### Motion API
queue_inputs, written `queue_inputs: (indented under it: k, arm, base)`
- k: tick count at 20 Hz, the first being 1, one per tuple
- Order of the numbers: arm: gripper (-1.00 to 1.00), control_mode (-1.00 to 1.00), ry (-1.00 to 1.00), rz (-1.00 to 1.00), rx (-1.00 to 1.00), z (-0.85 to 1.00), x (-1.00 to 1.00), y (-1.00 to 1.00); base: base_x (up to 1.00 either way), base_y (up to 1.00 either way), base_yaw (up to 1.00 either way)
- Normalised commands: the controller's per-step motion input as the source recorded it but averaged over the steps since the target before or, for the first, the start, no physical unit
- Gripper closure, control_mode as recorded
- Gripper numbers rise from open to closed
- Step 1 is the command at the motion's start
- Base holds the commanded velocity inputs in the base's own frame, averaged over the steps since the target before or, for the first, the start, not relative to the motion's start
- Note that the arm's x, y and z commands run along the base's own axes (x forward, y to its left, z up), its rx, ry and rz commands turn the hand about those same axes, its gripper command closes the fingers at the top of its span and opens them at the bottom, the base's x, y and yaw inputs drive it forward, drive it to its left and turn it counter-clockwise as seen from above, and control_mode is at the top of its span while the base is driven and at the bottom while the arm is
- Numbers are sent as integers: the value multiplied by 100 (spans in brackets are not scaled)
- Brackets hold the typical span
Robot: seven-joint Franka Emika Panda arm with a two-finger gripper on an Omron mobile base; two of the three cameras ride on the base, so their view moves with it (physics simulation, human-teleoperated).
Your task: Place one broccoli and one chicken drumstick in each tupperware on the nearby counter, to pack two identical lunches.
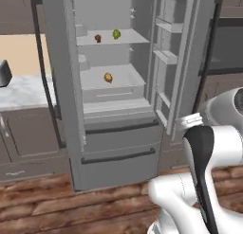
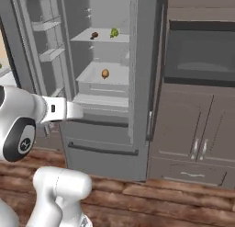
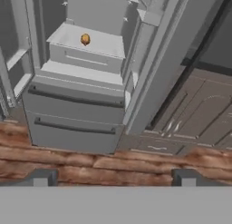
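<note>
The end effector [image 3: 113,178] is held wide open and empty, well short of the fridge [image 1: 118,148]; the golden chicken drumstick [image 3: 85,39] is seen ahead, on its lower shelf.

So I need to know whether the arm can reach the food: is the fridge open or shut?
Open. Both fridge doors stand swung aside, baring shelves with a broccoli and two drumsticks.
</note>
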Motion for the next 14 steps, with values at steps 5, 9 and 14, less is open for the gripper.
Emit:
queue_inputs:
  k: [5,9,14]
  arm:
    - [-100,100,0,0,0,0,0,0]
    - [-100,100,0,0,0,0,0,0]
    - [-100,100,0,0,0,0,0,0]
  base:
    - [100,-11,-1]
    - [40,0,1]
    - [0,1,2]
